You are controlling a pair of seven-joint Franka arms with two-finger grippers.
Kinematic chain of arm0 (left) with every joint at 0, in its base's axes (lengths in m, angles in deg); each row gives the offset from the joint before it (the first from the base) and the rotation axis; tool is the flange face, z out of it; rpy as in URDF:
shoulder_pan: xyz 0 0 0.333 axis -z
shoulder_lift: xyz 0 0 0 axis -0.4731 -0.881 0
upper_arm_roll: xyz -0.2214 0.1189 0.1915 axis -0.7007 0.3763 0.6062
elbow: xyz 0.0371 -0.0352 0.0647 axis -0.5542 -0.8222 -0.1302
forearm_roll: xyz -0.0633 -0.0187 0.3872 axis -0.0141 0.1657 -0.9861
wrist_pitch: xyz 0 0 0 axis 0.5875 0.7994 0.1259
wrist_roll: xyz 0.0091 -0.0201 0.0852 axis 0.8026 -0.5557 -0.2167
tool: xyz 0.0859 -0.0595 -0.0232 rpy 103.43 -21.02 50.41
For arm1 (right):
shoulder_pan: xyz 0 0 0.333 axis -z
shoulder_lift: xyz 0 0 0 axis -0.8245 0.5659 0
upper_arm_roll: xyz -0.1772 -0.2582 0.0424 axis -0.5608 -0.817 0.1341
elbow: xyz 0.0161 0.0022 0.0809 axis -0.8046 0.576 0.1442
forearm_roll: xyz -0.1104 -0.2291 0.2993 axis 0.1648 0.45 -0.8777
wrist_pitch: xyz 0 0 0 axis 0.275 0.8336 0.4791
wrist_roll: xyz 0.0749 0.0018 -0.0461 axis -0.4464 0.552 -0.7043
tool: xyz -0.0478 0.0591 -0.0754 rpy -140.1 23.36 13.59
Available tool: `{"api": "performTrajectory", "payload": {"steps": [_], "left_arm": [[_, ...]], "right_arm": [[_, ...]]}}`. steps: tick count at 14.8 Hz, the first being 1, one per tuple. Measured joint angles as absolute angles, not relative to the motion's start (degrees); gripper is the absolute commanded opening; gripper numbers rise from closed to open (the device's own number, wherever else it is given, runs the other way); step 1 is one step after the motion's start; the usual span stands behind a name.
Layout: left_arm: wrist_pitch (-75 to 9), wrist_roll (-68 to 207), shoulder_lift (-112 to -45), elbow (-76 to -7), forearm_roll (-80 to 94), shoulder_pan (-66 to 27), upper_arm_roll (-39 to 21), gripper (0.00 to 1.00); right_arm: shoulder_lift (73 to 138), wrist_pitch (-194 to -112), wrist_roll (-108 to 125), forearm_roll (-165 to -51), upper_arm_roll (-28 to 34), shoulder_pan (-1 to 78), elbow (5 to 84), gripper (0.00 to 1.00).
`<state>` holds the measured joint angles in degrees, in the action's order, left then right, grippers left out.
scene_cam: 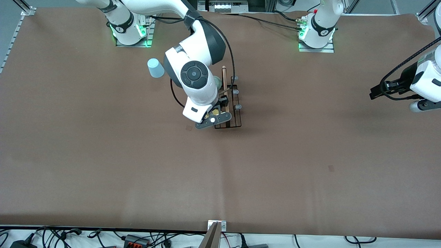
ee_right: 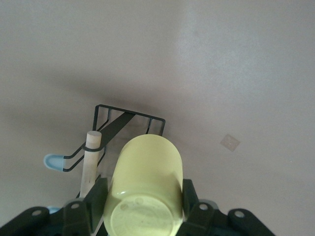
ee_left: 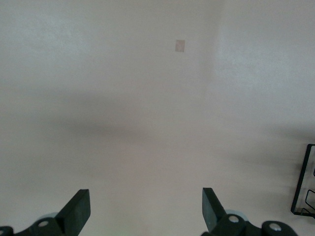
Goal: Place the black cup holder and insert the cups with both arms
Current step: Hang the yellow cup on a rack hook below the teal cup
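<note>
Rack placement looked done: the black cup holder [scene_cam: 230,103] stood on the desk [scene_cam: 275,155] just above centre of the front view, wooden rod handle [scene_cam: 225,82] running up-down in frame, grey-tipped pegs [scene_cam: 236,91] showing on the side toward the left arm's end.

One cup in progress. The right gripper [ee_right: 143,204] was over the lower end of the rack, jaws pinched on the yellow cup [ee_right: 145,184], which sat mouth-away from the wrist camera, right beside the rod; not yet on a peg as far as I could tell.

The green cup [scene_cam: 217,82] peeked out from under the right arm beside the rod, probably already on a peg, mostly hidden so not certain.

The light blue cup [scene_cam: 155,68] stood upside down on the desk, upper left of centre in the front view, apart from the rack, untouched. Still to go.

The left gripper [ee_left: 146,209] waited at the right edge of the front view, jaws spread, holding nothing, bare desk under it.

Judgement: roughly halfway or a bit more; yellow to seat, blue to fetch and insert.
</note>
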<state>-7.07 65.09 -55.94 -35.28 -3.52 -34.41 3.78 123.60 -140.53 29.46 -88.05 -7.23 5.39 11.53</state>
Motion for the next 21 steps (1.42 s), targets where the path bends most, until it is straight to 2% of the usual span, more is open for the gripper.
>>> {"api": "performTrajectory", "payload": {"steps": [15, 21], "left_arm": [[-7.07, 66.65, -56.01, -35.29, -3.52, -35.19, 3.77, 1.0], [-7.07, 72.36, -56.9, -35.29, -1.41, -38.15, 3.81, 1.0]], "right_arm": [[124.54, -140.52, 28.27, -88.05, -7.23, 4.62, 13.86, 0.4], [125.5, -140.6, 28.25, -88.05, -7.23, 4.5, 13.87, 0.4]]}}
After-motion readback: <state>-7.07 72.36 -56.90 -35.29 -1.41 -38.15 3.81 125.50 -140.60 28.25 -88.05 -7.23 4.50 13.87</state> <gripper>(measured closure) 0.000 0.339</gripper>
